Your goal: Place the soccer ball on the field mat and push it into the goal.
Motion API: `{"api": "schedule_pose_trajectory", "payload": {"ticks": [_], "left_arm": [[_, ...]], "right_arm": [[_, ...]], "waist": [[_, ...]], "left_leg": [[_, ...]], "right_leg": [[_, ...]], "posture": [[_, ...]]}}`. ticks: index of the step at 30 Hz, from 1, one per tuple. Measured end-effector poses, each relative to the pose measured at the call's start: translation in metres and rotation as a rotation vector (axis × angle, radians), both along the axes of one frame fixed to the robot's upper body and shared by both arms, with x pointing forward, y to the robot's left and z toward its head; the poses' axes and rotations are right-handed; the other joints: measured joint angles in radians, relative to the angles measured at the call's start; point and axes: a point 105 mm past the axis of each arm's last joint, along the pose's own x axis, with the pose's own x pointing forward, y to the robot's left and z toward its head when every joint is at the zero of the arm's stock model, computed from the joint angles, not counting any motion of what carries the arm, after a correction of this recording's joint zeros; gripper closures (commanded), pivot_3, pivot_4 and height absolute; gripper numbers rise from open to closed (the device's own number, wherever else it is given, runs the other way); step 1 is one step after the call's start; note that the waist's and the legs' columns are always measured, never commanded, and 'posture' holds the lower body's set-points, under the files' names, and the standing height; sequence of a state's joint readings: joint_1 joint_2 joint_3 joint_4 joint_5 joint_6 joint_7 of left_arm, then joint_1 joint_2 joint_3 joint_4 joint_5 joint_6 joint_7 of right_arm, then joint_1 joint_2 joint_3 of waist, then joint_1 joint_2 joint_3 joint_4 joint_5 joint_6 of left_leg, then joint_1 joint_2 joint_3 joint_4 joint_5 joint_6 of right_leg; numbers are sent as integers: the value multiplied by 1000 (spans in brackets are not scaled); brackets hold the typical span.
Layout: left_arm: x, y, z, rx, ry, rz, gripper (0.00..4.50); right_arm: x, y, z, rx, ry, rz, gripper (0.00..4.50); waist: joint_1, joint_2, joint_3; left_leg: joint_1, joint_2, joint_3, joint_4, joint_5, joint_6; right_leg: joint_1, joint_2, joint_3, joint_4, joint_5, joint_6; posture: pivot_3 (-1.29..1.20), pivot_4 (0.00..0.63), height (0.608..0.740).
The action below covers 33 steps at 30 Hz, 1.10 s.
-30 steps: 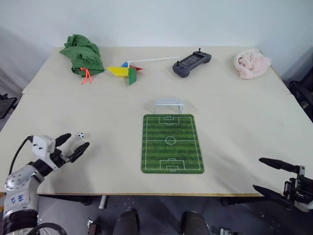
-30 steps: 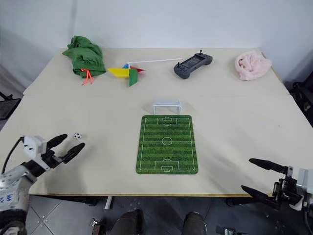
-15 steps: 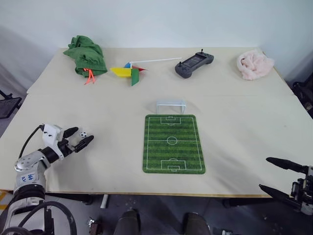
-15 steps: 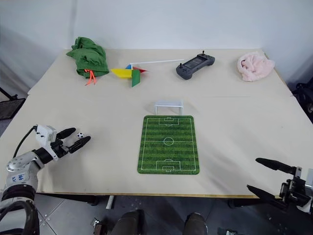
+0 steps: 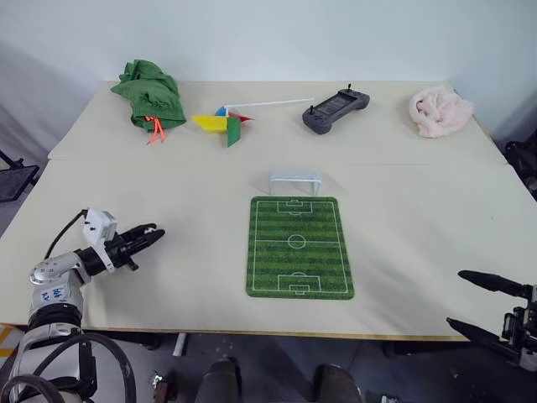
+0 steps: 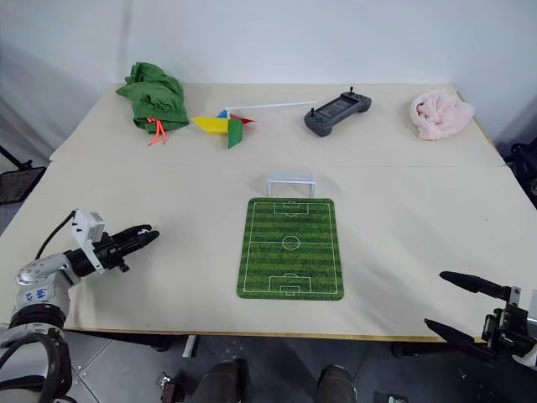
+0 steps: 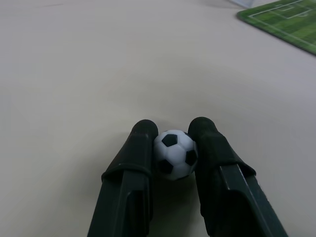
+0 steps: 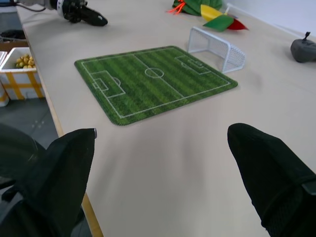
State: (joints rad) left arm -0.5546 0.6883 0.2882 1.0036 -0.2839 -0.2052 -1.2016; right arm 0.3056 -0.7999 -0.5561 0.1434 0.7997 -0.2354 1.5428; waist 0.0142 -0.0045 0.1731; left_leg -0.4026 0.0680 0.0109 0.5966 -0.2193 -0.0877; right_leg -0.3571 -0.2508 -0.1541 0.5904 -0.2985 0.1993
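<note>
— Over at the table's (image 5: 419, 218) left edge, how is the left gripper (image 5: 151, 238) posed?
— Low and nearly level over the table, reaching in toward the field mat (image 5: 299, 247). Its fingers (image 7: 136, 163) are clenched on the soccer ball (image 7: 175, 154), one on each side.
— And the right gripper (image 5: 480, 304)?
— Off the near right corner of the table, fingers spread apart, holding nothing.
— The goal (image 5: 294, 180)?
— Upright, just beyond the mat's far end.

Soccer ball (image 7: 176, 153) mostly hidden in head views, tucked betw left end effector (image 5: 149, 238) fingers. Field mat (image 7: 284, 20) cut by frame edge in left wrist view. Right end effector (image 5: 480, 304) partly cropped at frame edge.
</note>
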Motion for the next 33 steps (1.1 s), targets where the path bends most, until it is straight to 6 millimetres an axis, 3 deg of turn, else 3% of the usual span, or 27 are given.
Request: {"api": "schedule_pose_trajectory", "payload": {"ticks": [3, 8, 16, 20, 23, 27, 30, 33], "left_arm": [[7, -23, 15, 17, -34, -118, 3628], [21, -84, 52, 46, -139, -338, 3628], [9, -175, 62, 39, -149, -636, 3628], [-5, -207, 60, 51, -122, -757, 3628], [-20, -233, 47, 54, -82, -845, 3628], [-29, -256, 40, 71, -68, -872, 3628], [-42, -284, 37, 53, -79, -910, 3628], [-55, -297, 22, 75, -63, -927, 3628]], "right_arm": [[-3, 0, 0, 10, 3, 0, 0], [-5, 2, 2, 29, -7, 7, 0], [-11, -3, -7, 26, 13, -18, 0], [-14, -2, -14, 7, 30, -17, 0], [-15, -4, -20, -18, 45, -26, 0], [-18, -7, -26, -40, 68, -37, 0], [-18, -8, -25, -35, 59, -51, 0], [-21, -14, -25, -16, 46, -95, 0]], "waist": [[11, -3, 2], [12, -3, 2], [10, -5, 3], [10, -5, 3], [10, -5, 3], [12, -5, 3], [13, -5, 3], [13, -5, 3]], "left_leg": [[-1, 0, 0, 0, 0, 0], [-2, 0, 0, 1, 0, 0], [-2, 0, 1, 1, 0, 1], [-2, 0, 1, 1, 0, 1], [-2, 0, 1, 2, 0, 1], [-3, 0, 1, 3, -1, 1], [-4, 0, 0, 9, -4, 2], [-4, 0, 0, 9, -4, 2]], "right_leg": [[0, 0, 0, 1, 0, 0], [1, 0, 0, -1, 2, 1], [1, 1, 0, -1, 2, 1], [1, 1, 0, -3, 2, 2], [1, 1, 0, -6, 2, 2], [1, 1, 0, -6, 2, 1], [3, 1, 0, -7, 3, 2], [3, 1, 0, -7, 3, 2]], "posture": [[0, 150, 740], [0, 150, 740], [0, 150, 740], [0, 150, 740], [0, 150, 740], [0, 150, 740], [0, 150, 740], [0, 150, 740]]}}
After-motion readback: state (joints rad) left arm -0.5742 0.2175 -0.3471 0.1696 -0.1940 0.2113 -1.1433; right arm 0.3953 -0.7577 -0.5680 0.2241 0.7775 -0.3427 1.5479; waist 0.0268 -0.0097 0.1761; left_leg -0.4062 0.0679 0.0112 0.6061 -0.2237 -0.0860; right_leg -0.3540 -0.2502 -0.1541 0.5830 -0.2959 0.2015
